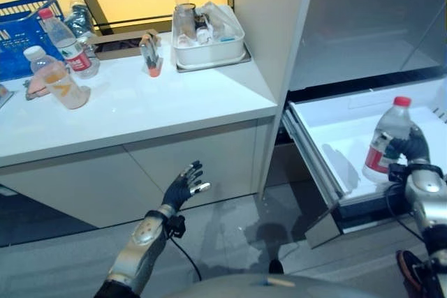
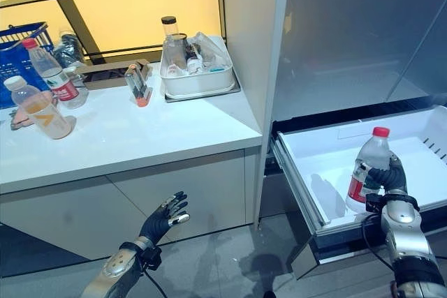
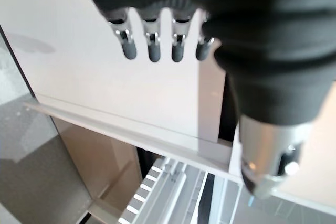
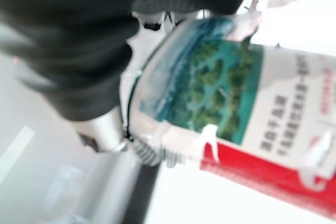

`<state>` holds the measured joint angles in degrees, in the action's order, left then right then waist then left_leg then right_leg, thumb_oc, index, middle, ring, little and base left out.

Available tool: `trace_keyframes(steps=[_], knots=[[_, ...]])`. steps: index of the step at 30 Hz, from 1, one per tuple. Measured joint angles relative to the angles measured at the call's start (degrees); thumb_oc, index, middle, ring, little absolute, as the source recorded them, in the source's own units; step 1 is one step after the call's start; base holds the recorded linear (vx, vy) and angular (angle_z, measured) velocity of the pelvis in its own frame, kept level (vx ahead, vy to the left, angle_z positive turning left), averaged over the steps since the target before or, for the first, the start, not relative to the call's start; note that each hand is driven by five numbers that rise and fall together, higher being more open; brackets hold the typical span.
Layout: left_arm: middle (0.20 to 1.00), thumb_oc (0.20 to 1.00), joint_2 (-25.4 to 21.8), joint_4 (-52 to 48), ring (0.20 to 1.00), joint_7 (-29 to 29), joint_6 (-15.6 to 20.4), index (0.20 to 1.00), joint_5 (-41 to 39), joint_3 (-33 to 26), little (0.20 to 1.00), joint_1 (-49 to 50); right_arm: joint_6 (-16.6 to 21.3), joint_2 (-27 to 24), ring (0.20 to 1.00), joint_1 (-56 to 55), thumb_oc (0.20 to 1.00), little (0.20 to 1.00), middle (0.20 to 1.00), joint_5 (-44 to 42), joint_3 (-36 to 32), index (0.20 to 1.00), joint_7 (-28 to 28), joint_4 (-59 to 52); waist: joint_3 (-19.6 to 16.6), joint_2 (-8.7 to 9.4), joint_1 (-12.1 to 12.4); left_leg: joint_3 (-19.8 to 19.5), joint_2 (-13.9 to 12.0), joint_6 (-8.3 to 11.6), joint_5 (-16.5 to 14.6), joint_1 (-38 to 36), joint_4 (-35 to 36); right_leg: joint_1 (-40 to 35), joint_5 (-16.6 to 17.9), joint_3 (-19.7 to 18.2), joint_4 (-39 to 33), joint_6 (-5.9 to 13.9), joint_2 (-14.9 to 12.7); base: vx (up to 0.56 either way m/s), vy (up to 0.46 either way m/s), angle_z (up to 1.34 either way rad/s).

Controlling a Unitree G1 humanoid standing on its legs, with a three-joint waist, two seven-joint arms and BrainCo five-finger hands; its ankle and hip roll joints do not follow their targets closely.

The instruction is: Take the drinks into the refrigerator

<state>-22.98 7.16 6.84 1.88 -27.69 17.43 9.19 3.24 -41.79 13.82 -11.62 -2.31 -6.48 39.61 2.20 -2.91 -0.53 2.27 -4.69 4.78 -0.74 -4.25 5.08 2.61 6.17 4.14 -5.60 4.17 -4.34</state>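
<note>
**Bottle held over open refrigerator drawer**

Right hand (image 2: 388, 176) is closed round a clear bottle (image 2: 367, 165) with a red cap and red-and-white label. The bottle is held in the air over the white drawer (image 2: 314, 155), which is pulled out of the refrigerator (image 2: 335, 40). The drawer's front wall lies just below the hand, and its left wall is well apart from the bottle.

Left hand (image 1: 184, 183) hangs with fingers straight and spread, holding nothing, in front of the white cabinet face under the counter (image 1: 140, 102).

On the counter, above and beyond the left hand:
- a red-capped bottle (image 1: 66, 41) and a white-capped bottle (image 1: 56, 78) with orange-tinted contents, both near a blue basket (image 1: 21, 33);
- a small item on an orange base (image 1: 151, 57) near the middle;
- a white tub (image 1: 209, 43) packed with containers, on a tray at the end next to the refrigerator.

The refrigerator's side panel stands between the counter items and the drawer.
</note>
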Motion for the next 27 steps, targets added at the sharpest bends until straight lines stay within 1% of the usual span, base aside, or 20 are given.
trace_keyframes(steps=[1, 3, 6, 8, 9, 10, 11, 13, 14, 16, 21, 23, 24, 25, 26, 27], knots=[[1.0, 1.0, -0.3, -0.3, 1.0, 0.1, 0.0, 1.0, 0.0, 0.1, 1.0, 0.3, -0.3, -0.2, 0.2, 1.5, 0.2, 0.2, 0.2, 2.2, 2.3, 0.2, 0.4, 2.6, 0.1, 0.1, 0.0, -0.6, 0.0, -0.01, 0.0, 0.7, 0.0, 0.1, 0.0, 0.4, 0.0, 0.03, 0.0, -0.05, 0.002, 0.19], [1.0, 1.0, -0.7, -0.7, 1.0, 0.5, 0.0, 1.0, 0.0, 0.6, 1.0, 0.5, -0.9, -0.3, 0.2, 2.7, 0.2, 0.2, 0.2, 4.7, 4.5, 0.2, 1.2, 4.5, 0.3, 0.23, 0.1, -1.1, 0.1, -0.08, 0.2, 1.0, 0.0, 0.4, 0.0, 0.3, 0.0, -0.07, -0.2, -0.06, 0.003, 0.18], [1.0, 1.0, -1.4, -0.9, 1.0, 0.9, 0.0, 1.0, 0.0, 1.7, 1.0, 0.7, -1.8, -0.6, 0.2, 5.8, 0.2, 0.2, 0.2, 8.5, 8.7, 0.2, 2.1, 6.9, 0.7, 0.32, 0.1, -1.1, 0.2, -0.1, 0.2, 2.1, 0.0, 1.0, 0.0, 0.3, 0.0, -0.06, -0.4, -0.07, 0.002, 0.02], [1.0, 1.0, -1.8, -1.6, 1.0, 1.3, 0.2, 1.0, 0.0, 2.4, 1.0, 0.1, -2.4, -0.9, 0.2, 9.4, 0.2, 0.2, 0.2, 13.9, 13.3, 0.2, 2.3, 9.7, 2.7, 0.14, 0.3, -1.3, 0.5, -0.28, 0.3, 2.4, 0.0, 1.3, 0.1, 0.4, 0.0, 0.01, -0.6, -0.07, 0.003, 0.07], [1.0, 1.0, -1.8, -1.6, 1.0, 1.4, 0.2, 1.0, 0.0, 2.7, 1.0, -0.2, -3.5, -1.4, 0.2, 11.0, 0.2, 0.2, 0.2, 16.7, 15.5, 0.2, 3.0, 10.6, 3.2, -0.05, 0.2, -1.9, 0.6, -0.33, 0.6, 3.0, 0.0, 2.0, 0.1, 1.0, 0.0, 0.07, -0.8, -0.05, -0.002, 0.16], [1.0, 1.0, -1.8, -1.7, 1.0, 1.4, 0.2, 1.0, 0.0, 2.7, 1.0, -0.3, -3.7, -1.6, 0.2, 11.2, 0.2, 0.2, 0.2, 18.1, 16.3, 0.2, 3.0, 10.7, 3.6, -0.08, 0.3, -2.2, 0.7, -0.32, 0.7, 3.3, 0.0, 2.1, 0.1, 1.2, 0.0, 0.07, -0.8, -0.05, 0.001, 0.17], [1.0, 1.0, -2.0, -1.8, 1.0, 1.4, 0.2, 1.0, 0.0, 2.8, 1.0, -0.4, -3.8, -1.6, 0.2, 12.6, 0.2, 0.2, 0.2, 22.2, 19.9, 0.2, 3.0, 12.5, 4.0, -0.11, 0.5, -2.3, 0.6, -0.31, 0.7, 3.8, 0.0, 2.6, 0.2, 1.3, 0.0, 0.04, -0.9, -0.03, -0.002, 0.07], [1.0, 1.0, -2.0, -2.0, 1.0, 1.5, 0.2, 1.0, 0.0, 3.6, 1.0, -1.2, -4.3, -1.7, 0.2, 14.7, 0.2, 0.2, 0.2, 26.0, 23.4, 0.2, 3.1, 14.8, 5.1, -0.4, 1.3, -2.3, 0.7, -0.32, 0.7, 4.0, -0.1, 2.8, 0.2, 1.3, 0.3, 0.04, -0.9, -0.02, 0.003, 0.01], [1.0, 1.0, -2.0, -2.0, 1.0, 1.5, 0.2, 1.0, 0.0, 3.8, 1.0, -1.3, -4.5, -1.7, 0.2, 15.2, 0.2, 0.2, 0.2, 26.7, 23.7, 0.2, 3.1, 15.6, 5.3, -0.56, 1.4, -2.3, 0.8, -0.32, 0.8, 4.1, -0.1, 2.8, 0.2, 1.3, 0.3, 0.05, -1.0, 0.0, 0.0, 0.0], [1.0, 1.0, -2.1, -2.7, 1.0, 1.5, 0.2, 1.0, 0.0, 3.8, 1.0, -1.9, -4.9, -1.8, 0.2, 17.7, 0.2, 0.2, 0.2, 31.8, 26.7, 0.2, 2.8, 19.2, 6.1, -0.73, 1.4, -2.4, 0.8, -0.32, 0.8, 4.2, -0.1, 2.9, 0.2, 1.6, 0.3, 0.08, -1.0, 0.0, 0.005, 0.04], [1.0, 1.0, -1.7, -2.7, 1.0, 1.1, 1.3, 1.0, 0.0, 3.9, 1.0, -3.7, -6.0, -1.6, 0.2, 21.2, 0.2, 0.2, 0.2, 41.9, 33.6, 0.2, 3.5, 23.3, 6.6, -1.51, 1.5, -2.8, 0.6, -0.08, 0.9, 5.0, -0.1, 3.4, 0.2, 2.3, 0.3, 0.06, -0.9, -0.01, -0.003, 0.02], [1.0, 1.0, -1.7, -2.7, 1.0, 1.0, 1.3, 1.0, 0.0, 3.9, 1.0, -4.4, -6.2, -1.0, 0.2, 21.6, 0.2, 0.2, 0.2, 43.3, 33.9, 0.2, 3.7, 24.7, 6.7, -1.64, 1.6, -3.1, 0.5, 0.05, 1.0, 5.2, -0.1, 3.4, 0.2, 2.6, 0.3, 0.04, -0.8, -0.02, -0.003, 0.09], [1.0, 1.0, -1.7, -2.7, 1.0, 0.9, 1.4, 1.0, 0.0, 3.8, 1.0, -4.8, -6.5, -1.0, 0.307, 22.0, 0.307, 0.307, 0.307, 43.7, 34.4, 0.307, 3.9, 25.1, 6.8, -1.73, 1.5, -3.3, 0.5, 0.11, 1.1, 5.4, -0.1, 3.5, 0.2, 2.8, 0.3, 0.03, -0.8, -0.02, 0.005, 0.14], [1.0, 1.0, -1.6, -2.7, 1.0, 0.8, 1.4, 1.0, 0.0, 3.9, 1.0, -5.3, -6.6, -0.9, 1.0, 22.2, 1.0, 1.0, 1.0, 43.7, 34.7, 1.0, 4.2, 25.8, 6.8, -1.79, 1.5, -3.9, 0.5, 0.16, 1.2, 5.7, -0.1, 3.5, 0.1, 3.0, 0.3, 0.02, -0.8, -0.02, 0.007, 0.15], [1.0, 1.0, -1.5, -2.7, 1.0, 0.5, 1.5, 1.0, 0.0, 3.8, 1.0, -5.5, -6.7, -0.8, 1.0, 22.2, 1.0, 1.0, 1.0, 43.7, 34.6, 1.0, 4.1, 26.3, 6.9, -1.81, 1.5, -4.0, 0.5, 0.18, 1.3, 5.8, -0.1, 3.5, 0.1, 3.1, 0.3, 0.0, -0.8, -0.02, 0.008, 0.14], [1.0, 1.0, -1.3, -2.7, 1.0, 0.3, 1.5, 1.0, 0.0, 3.8, 1.0, -5.7, -6.9, -0.4, 0.805, 22.3, 0.805, 0.805, 0.805, 43.7, 34.6, 0.805, 4.2, 27.1, 6.9, -1.77, 1.6, -4.2, 0.5, 0.19, 1.4, 5.9, -0.1, 3.5, 0.1, 3.3, 0.3, 0.0, -0.8, -0.01, 0.001, 0.09]])
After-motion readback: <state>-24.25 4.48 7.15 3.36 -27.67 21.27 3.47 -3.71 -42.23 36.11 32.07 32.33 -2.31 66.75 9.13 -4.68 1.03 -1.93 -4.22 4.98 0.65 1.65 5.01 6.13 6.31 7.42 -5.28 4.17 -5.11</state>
